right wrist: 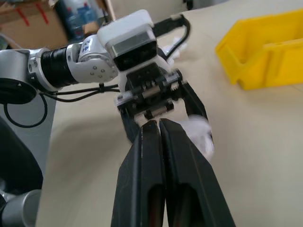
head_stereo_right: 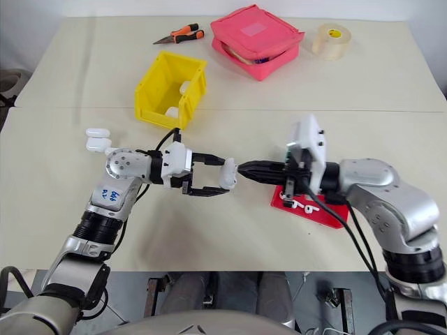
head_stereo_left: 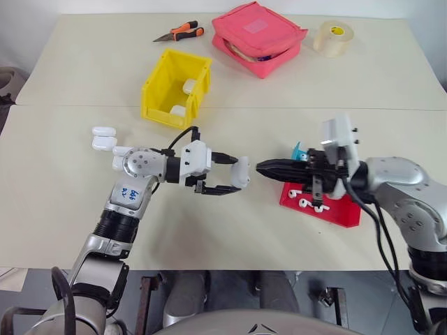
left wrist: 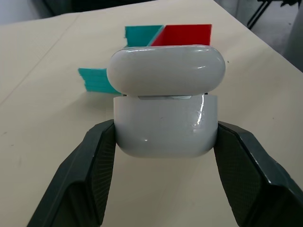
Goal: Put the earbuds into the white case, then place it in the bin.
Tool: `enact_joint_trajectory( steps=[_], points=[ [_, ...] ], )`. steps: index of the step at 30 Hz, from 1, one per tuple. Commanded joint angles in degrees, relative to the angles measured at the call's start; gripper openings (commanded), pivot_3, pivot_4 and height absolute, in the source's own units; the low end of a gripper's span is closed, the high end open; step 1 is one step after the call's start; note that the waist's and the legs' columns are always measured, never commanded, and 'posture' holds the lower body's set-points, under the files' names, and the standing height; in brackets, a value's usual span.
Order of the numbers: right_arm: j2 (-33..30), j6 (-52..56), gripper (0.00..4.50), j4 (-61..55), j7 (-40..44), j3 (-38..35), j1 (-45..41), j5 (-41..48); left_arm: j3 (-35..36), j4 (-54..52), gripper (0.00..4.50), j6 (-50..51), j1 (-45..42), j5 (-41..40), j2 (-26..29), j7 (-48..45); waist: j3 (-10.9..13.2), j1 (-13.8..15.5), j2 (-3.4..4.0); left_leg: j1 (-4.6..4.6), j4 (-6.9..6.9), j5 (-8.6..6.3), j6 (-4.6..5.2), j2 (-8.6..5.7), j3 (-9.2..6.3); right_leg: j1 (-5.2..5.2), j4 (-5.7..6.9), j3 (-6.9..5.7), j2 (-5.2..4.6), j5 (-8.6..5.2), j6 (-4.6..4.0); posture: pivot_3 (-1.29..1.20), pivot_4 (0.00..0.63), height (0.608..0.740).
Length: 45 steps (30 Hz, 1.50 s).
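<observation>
Between left gripper (head_stereo_left: pixel 234 180) fingers | white case (head_stereo_left: pixel 241 172) clamped | lid ajar

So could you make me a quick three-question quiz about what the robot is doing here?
1. True or false: the left gripper has its fingers shut on a white case.
2. Which colour is the bin that holds white cases? A) blue B) yellow C) green
3. Fill in: the right gripper has its fingers ___, tips pointing at the held case.

Key: 1 true; 2 B; 3 shut.
</observation>
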Motion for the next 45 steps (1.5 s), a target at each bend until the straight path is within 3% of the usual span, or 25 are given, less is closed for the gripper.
enact_joint_trajectory(
  steps=[1,12,18,22,27,32,39,45],
  points=[
    [0.5,0.0,0.07,0.9,0.2,1.1,-1.5,-2.1,-0.9,-3.6,2.76,1.1,-0.4,0.1,-0.5,1.2,0.0,0.0,0.0,-0.09,0.05,0.0,0.0,0.0,-0.04,-0.02,0.0,-0.05,0.0,0.0,0.0,0.0,0.15,0.74],
    [-3.8,-1.3,0.07,2.0,4.2,-0.8,5.1,-5.7,0.5,-6.4,2.76,0.8,2.0,-3.0,-1.1,1.6,0.0,-0.1,0.0,-0.31,0.12,0.0,0.0,-0.02,-0.05,-0.15,-0.02,-0.12,-0.02,0.02,0.03,0.0,0.15,0.74],
    [-2.9,-6.8,0.07,1.5,4.9,-7.5,11.9,-5.8,3.8,-8.1,2.76,2.1,4.4,-6.3,-1.7,3.5,0.0,0.0,0.0,-0.31,0.15,0.0,-0.01,0.0,-0.06,-0.14,0.0,-0.14,-0.02,0.02,0.03,0.0,0.15,0.74],
    [0.5,-12.6,0.91,-0.2,5.4,-16.0,16.7,-2.4,8.1,-11.7,2.76,3.9,9.3,-10.4,-0.7,5.2,0.0,-0.1,0.0,-0.29,0.11,0.0,-0.01,0.01,-0.06,-0.14,0.0,-0.13,-0.02,0.02,0.03,0.0,0.15,0.74],
    [1.9,-18.8,2.64,-0.7,3.9,-18.5,18.2,-5.3,14.8,-16.4,2.76,8.5,16.2,-13.7,0.3,12.4,0.0,-0.1,0.0,-0.21,0.12,0.01,-0.05,0.08,-0.08,-0.13,0.05,-0.1,0.0,0.02,0.03,0.0,0.15,0.74],
    [1.7,-25.2,4.42,0.0,3.9,-19.2,18.6,-9.4,23.5,-15.7,2.76,10.7,19.6,-12.8,-0.8,26.1,0.0,0.1,0.0,-0.12,0.12,0.01,-0.05,0.06,-0.18,-0.1,0.08,0.02,0.0,0.02,0.03,0.0,0.15,0.74],
    [1.9,-26.5,4.47,0.9,3.6,-17.6,18.9,-10.3,26.1,-9.1,2.76,20.8,10.9,-12.3,-0.1,36.5,0.0,0.3,0.0,-0.13,0.16,0.01,-0.05,0.0,-0.14,-0.06,0.1,-0.01,-0.02,0.02,0.04,0.0,0.15,0.74],
    [2.3,-25.9,4.47,1.2,2.8,-15.7,18.7,-11.0,24.4,12.0,2.76,20.5,-9.9,-7.4,0.9,40.6,0.0,0.0,-0.05,-0.15,0.16,0.01,-0.05,-0.06,-0.01,-0.07,0.11,-0.07,0.0,0.03,0.05,0.0,0.15,0.74]
  ],
)
